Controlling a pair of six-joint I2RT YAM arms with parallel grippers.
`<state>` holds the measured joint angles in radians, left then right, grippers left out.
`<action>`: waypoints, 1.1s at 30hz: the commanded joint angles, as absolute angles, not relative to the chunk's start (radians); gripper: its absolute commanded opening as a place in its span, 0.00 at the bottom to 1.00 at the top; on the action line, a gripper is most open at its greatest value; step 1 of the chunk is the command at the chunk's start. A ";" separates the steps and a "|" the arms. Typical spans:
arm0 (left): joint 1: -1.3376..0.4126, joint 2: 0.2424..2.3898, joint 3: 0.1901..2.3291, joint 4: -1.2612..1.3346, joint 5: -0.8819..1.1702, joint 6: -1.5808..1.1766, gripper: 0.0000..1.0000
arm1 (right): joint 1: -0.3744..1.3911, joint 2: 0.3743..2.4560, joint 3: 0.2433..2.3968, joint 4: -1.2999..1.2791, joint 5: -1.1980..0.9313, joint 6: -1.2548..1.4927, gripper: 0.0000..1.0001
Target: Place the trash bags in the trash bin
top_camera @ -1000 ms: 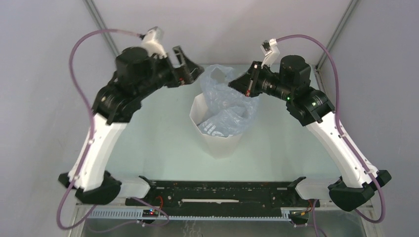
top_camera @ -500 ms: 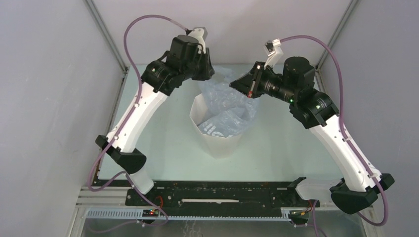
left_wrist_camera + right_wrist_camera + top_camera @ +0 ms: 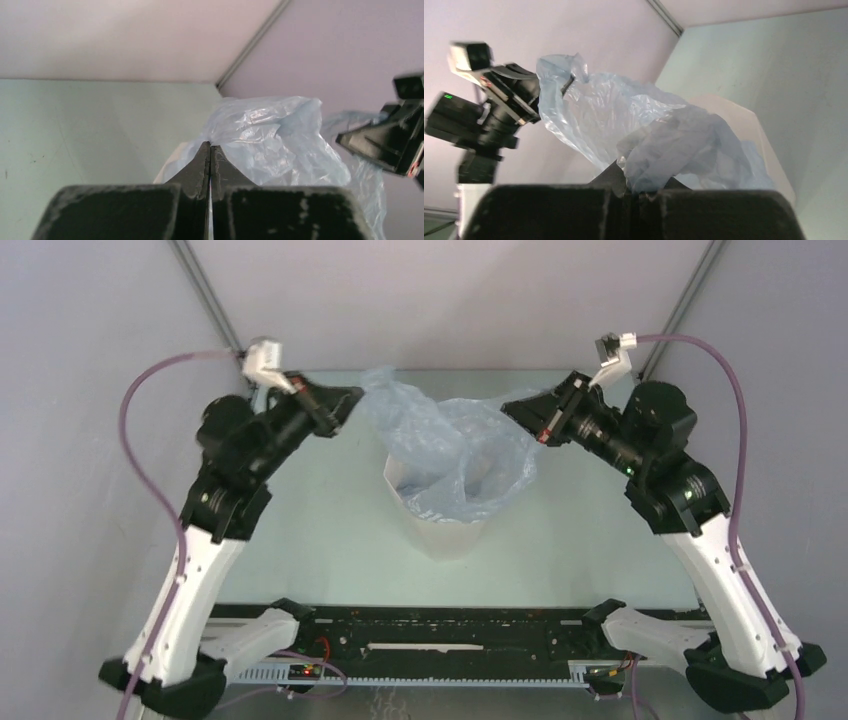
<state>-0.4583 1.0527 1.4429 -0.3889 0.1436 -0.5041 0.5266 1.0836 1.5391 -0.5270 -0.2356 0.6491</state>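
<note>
Pinching opposite edges of the trash bag (image 3: 455, 445), the left gripper (image 3: 352, 400) and right gripper (image 3: 512, 408) hold it stretched above the trash bin (image 3: 440, 532), its bottom sagging inside. Pulling wider could tear the film or tip the bin.

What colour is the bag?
The bag is pale translucent blue, clearest in the top external view.

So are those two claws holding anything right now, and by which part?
Both hold the pale-blue trash bag: the left gripper pinches its top edge on one side, the right gripper the opposite edge, with it spread over the trash bin.
</note>
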 commanded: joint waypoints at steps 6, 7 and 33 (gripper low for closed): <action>-0.287 1.026 1.324 -0.199 0.440 -0.832 0.40 | 0.578 1.082 1.439 -0.290 -0.285 0.761 0.00; -0.287 1.010 1.337 -0.250 0.403 -0.825 0.47 | 0.582 1.091 1.451 -0.299 -0.280 0.755 0.00; -0.886 1.625 2.400 -1.124 -0.355 -0.918 0.74 | 0.740 1.060 1.435 -0.320 -0.201 0.687 0.00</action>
